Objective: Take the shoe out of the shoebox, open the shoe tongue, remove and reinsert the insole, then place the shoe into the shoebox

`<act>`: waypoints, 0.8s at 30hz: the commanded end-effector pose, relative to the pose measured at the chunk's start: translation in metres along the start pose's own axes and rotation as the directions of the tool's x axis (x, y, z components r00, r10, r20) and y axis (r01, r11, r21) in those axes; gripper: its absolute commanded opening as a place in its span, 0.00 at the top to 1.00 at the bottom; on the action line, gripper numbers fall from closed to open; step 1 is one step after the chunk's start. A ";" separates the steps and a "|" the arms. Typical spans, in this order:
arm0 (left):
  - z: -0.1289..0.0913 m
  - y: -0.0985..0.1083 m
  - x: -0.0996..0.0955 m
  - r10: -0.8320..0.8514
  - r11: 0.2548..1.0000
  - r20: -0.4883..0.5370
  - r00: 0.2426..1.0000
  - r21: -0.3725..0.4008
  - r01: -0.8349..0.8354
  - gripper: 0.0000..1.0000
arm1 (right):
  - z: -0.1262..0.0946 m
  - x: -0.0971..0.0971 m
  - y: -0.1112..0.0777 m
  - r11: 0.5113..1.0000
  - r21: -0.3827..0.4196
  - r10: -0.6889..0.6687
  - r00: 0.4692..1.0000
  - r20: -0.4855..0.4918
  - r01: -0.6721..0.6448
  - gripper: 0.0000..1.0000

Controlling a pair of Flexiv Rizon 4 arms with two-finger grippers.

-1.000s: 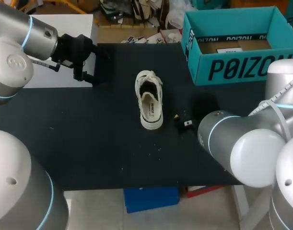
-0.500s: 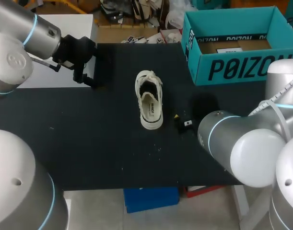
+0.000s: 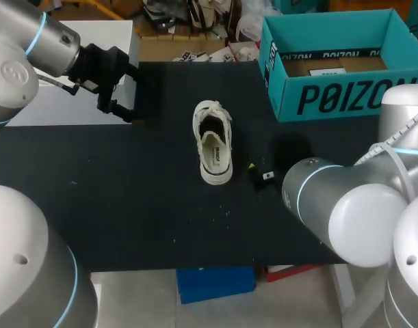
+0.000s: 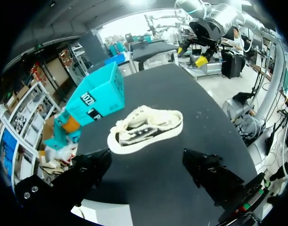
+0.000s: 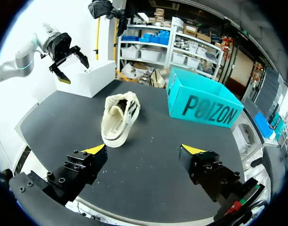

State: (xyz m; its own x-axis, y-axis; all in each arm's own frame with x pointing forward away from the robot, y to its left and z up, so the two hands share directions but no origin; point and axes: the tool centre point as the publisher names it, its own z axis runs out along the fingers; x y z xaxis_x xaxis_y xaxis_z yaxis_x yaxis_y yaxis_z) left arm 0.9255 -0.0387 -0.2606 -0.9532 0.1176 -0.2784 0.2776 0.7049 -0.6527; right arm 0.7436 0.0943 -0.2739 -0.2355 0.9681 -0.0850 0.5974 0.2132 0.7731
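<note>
The shoe (image 3: 213, 143) stands on its sole near the middle of the table (image 3: 126, 205), toe toward 12 o'clock and heel toward 6, with its mouth facing up. That leaves the tongue and insole reachable from above, and nothing touches it. The insole shows in the heel end, though whether it has been out and back cannot be told. The box (image 3: 332, 61) sits open at 2 o'clock from the shoe, at the far right corner and well apart from it. This keeps the working space around the shoe free, while the box's open top is ready to take the shoe back. The left gripper (image 3: 116, 109) hangs at 10 o'clock from the shoe, well apart from it and above the table's far left edge. Its fingers are spread wide with nothing between them, and from there its wrist camera looks across the whole shoe. The right gripper (image 5: 144, 149) is at about 4 o'clock from the shoe, near it but not touching, and is mostly hidden under its own arm from above. Its fingers are likewise spread wide and empty, aimed toward the shoe's heel side. With one gripper on each side, the pose seems set for one to steady the shoe while the other works inside.
</note>
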 end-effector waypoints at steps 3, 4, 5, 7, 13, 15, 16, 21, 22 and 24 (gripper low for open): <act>0.000 0.000 0.000 0.001 1.000 0.000 1.000 -0.002 -0.001 0.00 | 0.000 0.002 -0.001 1.000 -0.002 0.002 1.000 0.003 -0.002 0.00; 0.000 0.000 0.000 0.001 1.000 0.000 1.000 -0.002 -0.001 0.00 | 0.000 0.002 -0.001 1.000 -0.002 0.002 1.000 0.003 -0.002 0.00; 0.000 0.000 0.000 0.001 1.000 0.000 1.000 -0.002 -0.001 0.00 | 0.000 0.002 -0.001 1.000 -0.002 0.002 1.000 0.003 -0.002 0.00; 0.000 0.000 0.000 0.001 1.000 0.000 1.000 -0.002 -0.001 0.00 | 0.000 0.002 -0.001 1.000 -0.002 0.002 1.000 0.003 -0.002 0.00; 0.000 0.000 0.000 0.001 1.000 0.000 1.000 -0.002 -0.001 0.00 | 0.000 0.002 -0.001 1.000 -0.002 0.002 1.000 0.003 -0.002 0.00; 0.000 0.000 0.000 0.001 1.000 0.000 1.000 -0.002 -0.001 0.00 | 0.000 0.002 -0.001 1.000 -0.002 0.002 1.000 0.003 -0.002 0.00; 0.000 0.000 0.000 0.001 1.000 0.000 1.000 -0.002 -0.001 0.00 | 0.000 0.002 -0.001 1.000 -0.002 0.002 1.000 0.003 -0.002 0.00; 0.000 0.000 0.000 0.001 1.000 0.000 1.000 -0.002 -0.001 0.00 | 0.008 0.019 0.039 0.984 0.177 -0.043 0.996 0.082 0.028 0.00; 0.000 0.000 0.000 0.001 1.000 0.000 1.000 -0.002 -0.001 0.00 | 0.013 0.022 0.045 0.975 0.218 -0.050 0.995 0.085 0.030 0.00; 0.000 0.000 0.000 0.001 1.000 0.000 1.000 -0.002 -0.001 0.00 | 0.016 0.023 0.050 0.971 0.236 -0.055 0.994 0.090 0.033 0.00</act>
State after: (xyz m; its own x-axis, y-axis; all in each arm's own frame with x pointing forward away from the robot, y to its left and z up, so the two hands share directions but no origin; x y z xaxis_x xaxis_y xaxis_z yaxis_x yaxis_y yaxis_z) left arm 0.9254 -0.0388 -0.2609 -0.9531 0.1168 -0.2793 0.2778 0.7042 -0.6534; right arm 0.7571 0.1003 -0.2578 -0.2366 0.9629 -0.1301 0.6451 0.2558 0.7200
